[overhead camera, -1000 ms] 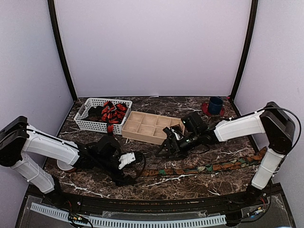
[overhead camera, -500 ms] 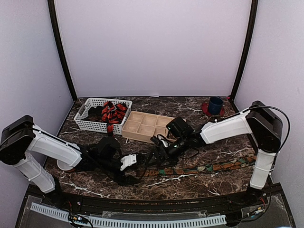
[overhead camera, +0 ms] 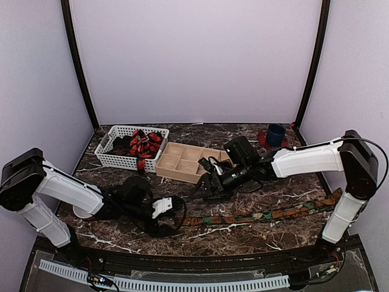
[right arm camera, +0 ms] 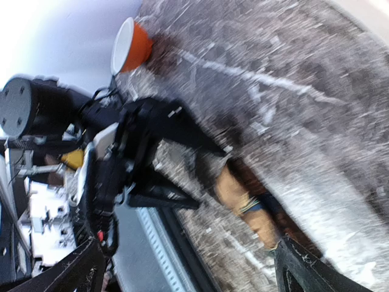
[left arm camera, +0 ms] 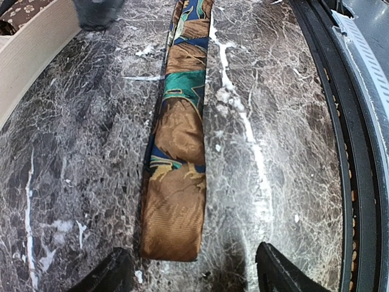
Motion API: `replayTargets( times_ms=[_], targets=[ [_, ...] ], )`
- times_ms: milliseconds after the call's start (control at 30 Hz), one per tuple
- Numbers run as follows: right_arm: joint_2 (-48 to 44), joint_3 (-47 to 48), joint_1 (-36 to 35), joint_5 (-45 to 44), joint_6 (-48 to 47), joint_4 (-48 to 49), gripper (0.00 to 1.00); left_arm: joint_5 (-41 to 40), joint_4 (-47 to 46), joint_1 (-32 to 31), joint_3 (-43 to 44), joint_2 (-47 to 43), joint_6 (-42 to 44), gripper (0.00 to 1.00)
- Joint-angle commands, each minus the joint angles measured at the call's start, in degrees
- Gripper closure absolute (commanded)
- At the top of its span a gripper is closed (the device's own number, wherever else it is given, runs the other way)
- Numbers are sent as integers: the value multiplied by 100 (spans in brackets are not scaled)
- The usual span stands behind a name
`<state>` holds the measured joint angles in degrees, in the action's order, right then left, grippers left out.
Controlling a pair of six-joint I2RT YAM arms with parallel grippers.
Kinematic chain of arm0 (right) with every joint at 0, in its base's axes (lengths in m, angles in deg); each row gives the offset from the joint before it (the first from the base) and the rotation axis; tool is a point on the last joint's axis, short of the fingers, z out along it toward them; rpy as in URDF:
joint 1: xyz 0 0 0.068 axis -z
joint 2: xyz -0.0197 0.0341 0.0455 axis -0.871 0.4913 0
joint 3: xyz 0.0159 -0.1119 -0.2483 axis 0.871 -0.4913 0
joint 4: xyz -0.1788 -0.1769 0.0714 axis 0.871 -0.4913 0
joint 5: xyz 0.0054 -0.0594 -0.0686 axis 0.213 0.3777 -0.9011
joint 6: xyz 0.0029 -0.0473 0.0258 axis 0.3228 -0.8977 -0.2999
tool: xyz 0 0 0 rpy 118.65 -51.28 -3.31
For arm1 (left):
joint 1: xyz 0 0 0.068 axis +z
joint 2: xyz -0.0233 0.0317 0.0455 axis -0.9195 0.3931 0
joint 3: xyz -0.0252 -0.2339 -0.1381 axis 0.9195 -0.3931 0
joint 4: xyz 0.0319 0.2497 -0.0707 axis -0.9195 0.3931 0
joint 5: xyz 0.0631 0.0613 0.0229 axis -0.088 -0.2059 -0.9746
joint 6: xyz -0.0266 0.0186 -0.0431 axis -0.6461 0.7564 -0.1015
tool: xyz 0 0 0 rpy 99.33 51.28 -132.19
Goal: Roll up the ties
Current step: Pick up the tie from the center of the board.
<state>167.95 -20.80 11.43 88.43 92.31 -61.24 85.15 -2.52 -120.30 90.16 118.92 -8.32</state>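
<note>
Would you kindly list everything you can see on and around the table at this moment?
patterned tie: one, brown-orange with green patches, flat along the table's front.
striped ties: bundle, count unclear, red and black, in the basket.
basket: one, white, back left.
compartment tray: one, pale wood, right of the basket.
cup: one, blue, on the saucer, back right.
saucer: one, red, back right.
bowl: one, orange outside, white inside, by the left arm.
table: one, dark marble.
left gripper: black, open, fingers either side of the patterned tie's end.
right gripper: black, open, near the compartment tray.
</note>
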Motion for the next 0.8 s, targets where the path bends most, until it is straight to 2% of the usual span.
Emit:
replayTargets(
  times_ms=[0,33,67,233,300,367,567,767],
  targets=[
    [-34,-21,57,377,-19,181,24,69,-140,37,-144,-105,99,27],
    [-44,-27,47,530,-554,221,46,68,-160,43,-140,-106,109,28],
    [-62,-40,39,543,652,267,46,61,-165,45,-141,-108,114,27],
    [-120,-12,45,519,847,256,38,68,-202,45,-102,-70,85,27],
    [-82,-5,38,490,843,216,38,43,-221,45,-98,-40,94,27],
    [3,3,23,502,838,201,43,40,-246,45,-113,-6,121,28],
    [327,57,-179,567,854,219,75,7,-330,45,-141,-9,199,30],
    [656,108,-233,515,847,212,81,2,-392,54,-136,83,275,31]
  ],
)
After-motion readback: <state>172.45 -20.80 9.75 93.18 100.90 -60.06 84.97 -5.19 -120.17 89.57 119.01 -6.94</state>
